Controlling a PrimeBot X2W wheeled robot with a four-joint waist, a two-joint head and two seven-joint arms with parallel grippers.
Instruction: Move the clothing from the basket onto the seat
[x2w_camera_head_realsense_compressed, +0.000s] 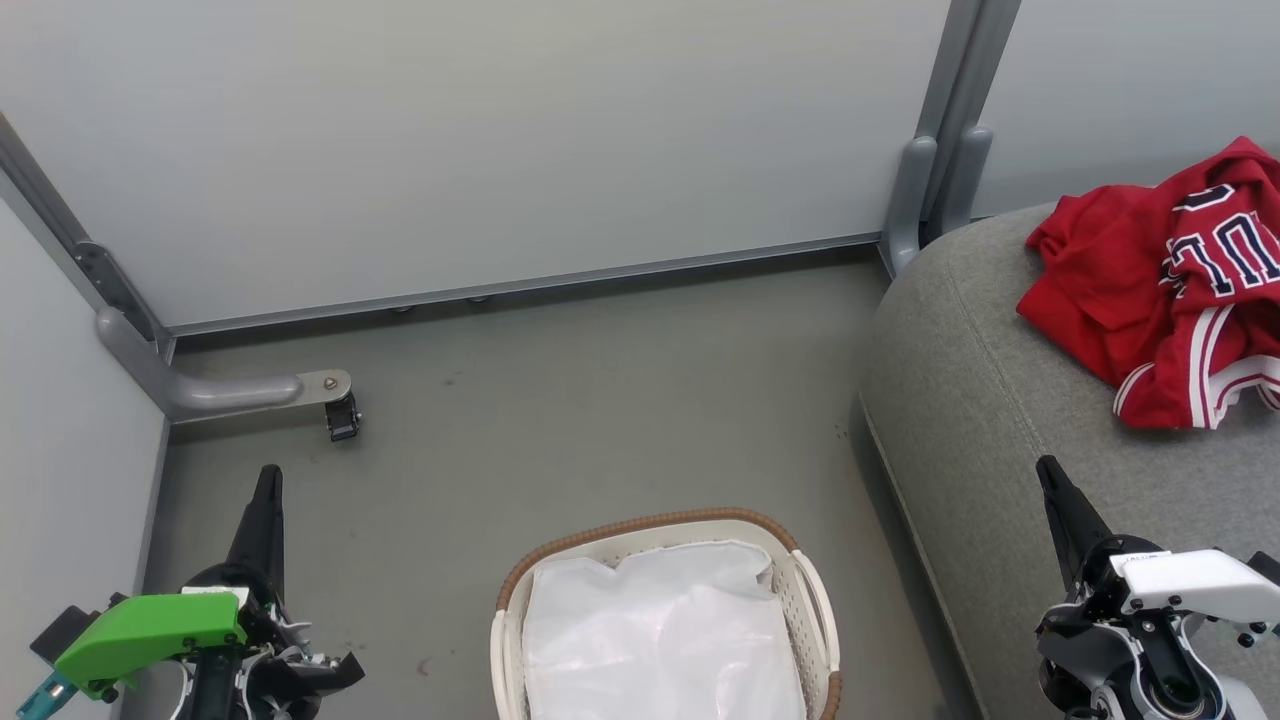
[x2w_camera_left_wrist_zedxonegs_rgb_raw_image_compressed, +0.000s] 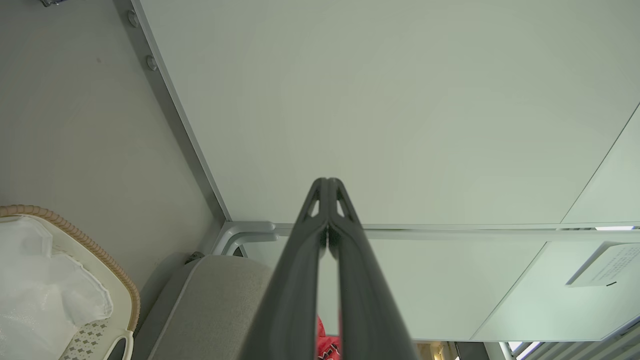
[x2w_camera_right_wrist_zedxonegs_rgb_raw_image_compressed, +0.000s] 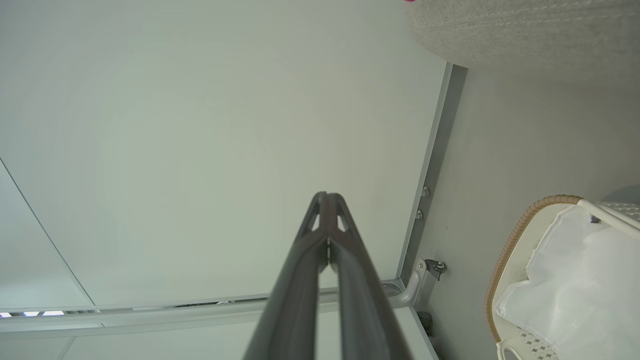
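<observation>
Pale grey partition panels (x2w_camera_head_realsense_compressed: 500, 150) close off the far and left edges of the grey floor (x2w_camera_head_realsense_compressed: 600, 400). Along the floor's right edge stands the large light-grey woven-fabric sofa seat (x2w_camera_head_realsense_compressed: 960, 400), with a rounded edge and a stitched seam. The red sports clothing with white stripe trim (x2w_camera_head_realsense_compressed: 1130, 290), one piece a jersey with dark navy white-outlined lettering, lies crumpled in a heap on the far right part of the seat, well in from the rounded edge. At the floor's near edge, just beside the seat, sits the small oval cream-white perforated plastic basket with a brown woven rim (x2w_camera_head_realsense_compressed: 640, 528). The part of its inside that the head view takes in is covered by the crinkled white liner sheet (x2w_camera_head_realsense_compressed: 660, 640). The left end effector (x2w_camera_head_realsense_compressed: 268, 480) hangs over the floor's left edge and the right end effector (x2w_camera_head_realsense_compressed: 1047, 470) over the seat's near part. Each has its two long dark fingers pressed together and nothing between them. Judging by this, the transfer is still to be done, so the step in hand is to pick up the red clothing. The basket's near end is cut off, so it is worth looking there before letting clothing go. The liner should stay where it is, as it is not clothing. The right arm should lift the heap clear so it is not dragged towards the seat's edge.
</observation>
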